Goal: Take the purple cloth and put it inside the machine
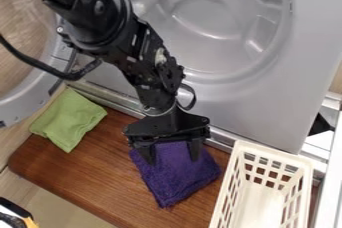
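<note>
The purple cloth (175, 177) lies folded on the brown wooden board, in front of the grey machine (230, 104). My gripper (171, 156) hangs over the cloth's upper part, pointing down, its two fingers spread apart with purple fabric visible between them. Whether the fingertips touch the cloth I cannot tell. Behind the arm, the machine's round opening (207, 22) shows its grey inside, and its round door stands swung out at the left.
A green cloth (68, 119) rests on the board's left part, below the door (33, 94). At the lower right stands a cream plastic basket (272, 153), close to the machine's front. A black and yellow object (17, 214) sits in the lower left corner.
</note>
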Robot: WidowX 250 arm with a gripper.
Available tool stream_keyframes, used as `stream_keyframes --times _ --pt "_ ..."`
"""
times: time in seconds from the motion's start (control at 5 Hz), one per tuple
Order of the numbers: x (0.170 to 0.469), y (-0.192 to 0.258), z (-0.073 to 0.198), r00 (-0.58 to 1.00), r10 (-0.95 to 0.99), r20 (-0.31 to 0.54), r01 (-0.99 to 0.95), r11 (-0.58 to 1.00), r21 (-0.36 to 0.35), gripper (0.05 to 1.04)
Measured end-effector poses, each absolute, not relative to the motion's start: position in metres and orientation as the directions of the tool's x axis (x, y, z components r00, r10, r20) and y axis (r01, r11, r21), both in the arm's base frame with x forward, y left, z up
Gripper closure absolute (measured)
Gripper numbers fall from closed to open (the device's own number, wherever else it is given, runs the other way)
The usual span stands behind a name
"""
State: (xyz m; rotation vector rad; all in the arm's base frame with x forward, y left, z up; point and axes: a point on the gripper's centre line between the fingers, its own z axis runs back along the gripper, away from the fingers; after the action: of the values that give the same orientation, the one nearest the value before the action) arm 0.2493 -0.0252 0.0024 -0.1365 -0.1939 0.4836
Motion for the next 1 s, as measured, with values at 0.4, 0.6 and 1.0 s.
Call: stream_keyframes --times 0.4,0.6,1.0 --pt "0.249 -0.022 -0.018 0.867 0.482 0.127 -0.466 0.874 -0.135 0.085" --pt "0.254 -0.020 -0.028 0.868 0.483 0.120 -0.470 0.875 -0.121 0.085" --pt "0.268 -0.014 -0.058 0.854 0.507 0.120 -0.496 0.861 -0.110 0.085"
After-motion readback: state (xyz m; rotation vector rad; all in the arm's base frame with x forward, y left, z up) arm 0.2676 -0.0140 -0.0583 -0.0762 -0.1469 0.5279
